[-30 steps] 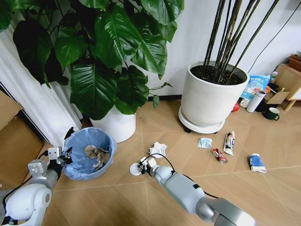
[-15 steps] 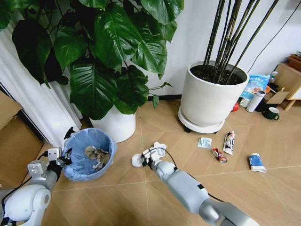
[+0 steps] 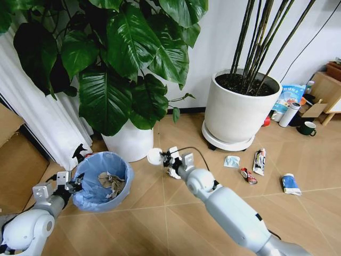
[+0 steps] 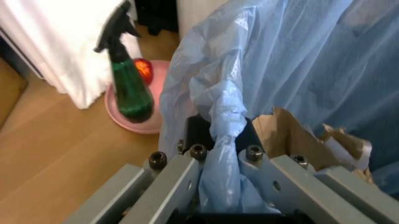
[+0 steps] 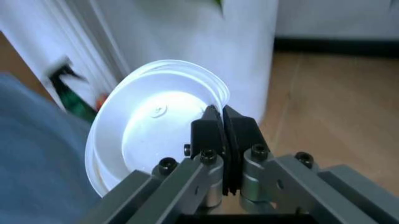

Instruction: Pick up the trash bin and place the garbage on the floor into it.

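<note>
Since a second before, our right gripper (image 3: 168, 158) had lifted the white disc (image 3: 154, 156) off the floor (image 3: 176, 213), pinching its rim above the crumpled paper (image 3: 174, 172). Our left gripper (image 3: 72, 181) clamped the trash bin (image 3: 101, 180) by its blue liner. We could read no print on the distant tube (image 3: 259, 161).

No words or numbers can be read; the print on the white tube (image 3: 259, 161) is too small to make out.
</note>
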Available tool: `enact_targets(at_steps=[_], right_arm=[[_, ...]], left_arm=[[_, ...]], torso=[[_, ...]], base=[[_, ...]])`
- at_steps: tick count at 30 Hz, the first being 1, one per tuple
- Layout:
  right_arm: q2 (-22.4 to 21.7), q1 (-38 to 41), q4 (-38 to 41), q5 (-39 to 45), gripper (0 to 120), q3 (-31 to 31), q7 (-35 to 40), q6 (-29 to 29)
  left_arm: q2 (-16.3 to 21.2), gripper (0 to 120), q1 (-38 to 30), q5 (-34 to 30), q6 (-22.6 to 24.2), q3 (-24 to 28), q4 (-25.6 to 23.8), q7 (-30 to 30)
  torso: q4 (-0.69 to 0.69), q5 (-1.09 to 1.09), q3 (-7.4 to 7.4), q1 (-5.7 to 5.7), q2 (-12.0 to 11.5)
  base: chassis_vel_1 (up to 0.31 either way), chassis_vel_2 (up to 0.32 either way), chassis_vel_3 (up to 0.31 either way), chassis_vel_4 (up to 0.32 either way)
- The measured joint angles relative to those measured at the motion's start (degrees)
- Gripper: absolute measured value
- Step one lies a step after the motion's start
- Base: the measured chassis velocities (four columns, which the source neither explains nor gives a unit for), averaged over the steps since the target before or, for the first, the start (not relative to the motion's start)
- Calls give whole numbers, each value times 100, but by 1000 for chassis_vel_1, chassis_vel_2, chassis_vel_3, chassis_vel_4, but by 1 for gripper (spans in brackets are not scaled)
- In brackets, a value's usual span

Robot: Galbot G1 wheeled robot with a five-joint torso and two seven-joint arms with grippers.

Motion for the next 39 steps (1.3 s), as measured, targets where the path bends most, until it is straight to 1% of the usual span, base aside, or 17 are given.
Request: enact_targets(at_steps=[3,4,8,12,13,17,21,27,29,30,31,33,34,35,37,38,39], right_arm=[[-16,34,420,230,0,52,55,-70],[-16,34,420,230,0,52,55,-70],[-14,227,811,486,0,-121,65,-143],[78,514,1092,818,0,-565,86,-251],[78,514,1092,818,0,-565,86,-251],[148,665,1131,945,0,-1082,83,-296],[202,693,1042,892,0,-1391,68,-296],[159,647,1012,725,0,-1532,67,-304],[143,625,997,609,3,-1593,82,-308],[148,620,970,564,8,-1629,120,-309],[148,620,970,564,8,-1629,120,-309],[183,623,939,543,18,-1658,181,-308],[183,623,939,543,18,-1658,181,-308],[199,638,932,541,25,-1663,197,-307],[211,661,923,541,33,-1675,203,-304],[211,661,923,541,33,-1675,203,-304],[213,667,919,538,38,-1677,204,-300]], left_arm=[[86,0,-101,-41,96,145,51,-3],[86,0,-101,-41,96,145,51,-3],[168,0,-277,-131,193,292,96,-35],[225,0,-477,-186,252,509,193,-76],[225,0,-477,-186,252,509,193,-76],[189,0,-644,-187,261,747,300,-100],[106,0,-834,-177,266,836,392,-134],[68,0,-949,-178,271,801,443,-165],[69,0,-951,-178,271,771,449,-168],[69,0,-945,-177,271,757,449,-167],[69,0,-945,-177,271,757,449,-167],[68,0,-921,-170,268,739,447,-165],[68,0,-921,-170,268,739,447,-165],[68,0,-906,-165,267,729,440,-164],[68,0,-892,-162,262,715,425,-162],[68,0,-892,-162,262,715,425,-162],[69,0,-890,-161,260,710,420,-161]], torso=[[0,0,0,0,0],[0,0,0,0,0],[0,0,0,0,0],[1,0,0,0,0],[1,0,0,0,0],[1,-1,0,0,0],[1,-1,0,0,0],[0,-1,0,0,0],[0,0,0,0,0],[0,0,0,0,0],[0,0,0,0,0],[0,0,0,0,0],[0,0,0,0,0],[1,0,0,0,0],[1,0,0,0,0],[1,0,0,0,0],[1,0,0,0,0]], base=[[0,0,0,0],[0,0,0,0],[0,0,0,0],[0,0,0,0],[0,0,0,0],[0,0,0,0],[0,0,0,0],[0,0,0,0],[0,0,0,0],[0,0,0,0],[0,0,0,0],[0,0,0,0],[0,0,0,0],[0,0,0,0],[0,0,0,0],[0,0,0,0],[0,0,0,0]])
